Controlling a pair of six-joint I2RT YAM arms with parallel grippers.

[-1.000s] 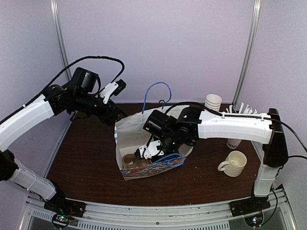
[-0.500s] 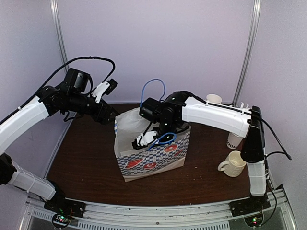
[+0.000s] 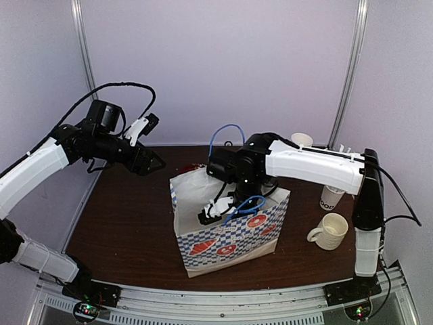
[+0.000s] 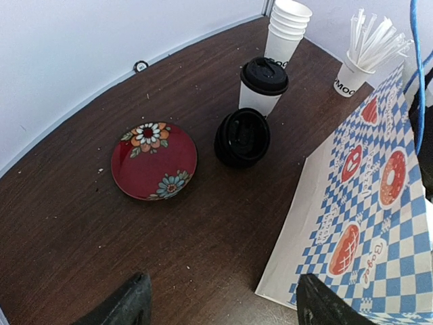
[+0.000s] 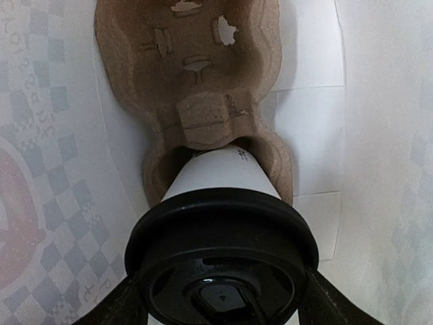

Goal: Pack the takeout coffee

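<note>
Table (image 3: 122, 223): dark wood, closed in by walls at the far side and at both flanks. The widest bare room is seen to the left of the bag.
Paper bag (image 3: 230, 237): stood upright in the middle with the mouth up, so that it can be loaded from above. Only a narrow shaft is left between its walls, and a blue handle (image 3: 226, 132) stands close to the right arm, where it could be caught.
Right gripper (image 3: 215, 210): reached down through the bag mouth and clamped on the lid rim of the held cup, one finger at each side. This high grip is judged to keep the cup upright while it is seated.
Left gripper (image 4: 223, 306): jaws spread, with nothing between them. It is hovered over the left part of the table, apart from the bag, probably so that the mouth is left free.
Carrier (image 5: 193, 74): laid flat on the bag floor, so that cups are kept from tipping. The far pocket is empty.
Held cup (image 5: 220, 179): inside the bag, with its foot in the near pocket of the carrier. Whether it is fully seated cannot be told.
Red plate (image 4: 154, 160): laid to the left of the loose cups, near enough that it must be avoided.
Second lidded cup (image 4: 260, 88): stood on the table outside the bag. It is judged to be meant for the far pocket.
Black lid (image 4: 242, 137): just beside that cup. Whether a cup is under it cannot be told.
Way out: only straight up, between the bag walls.
</note>
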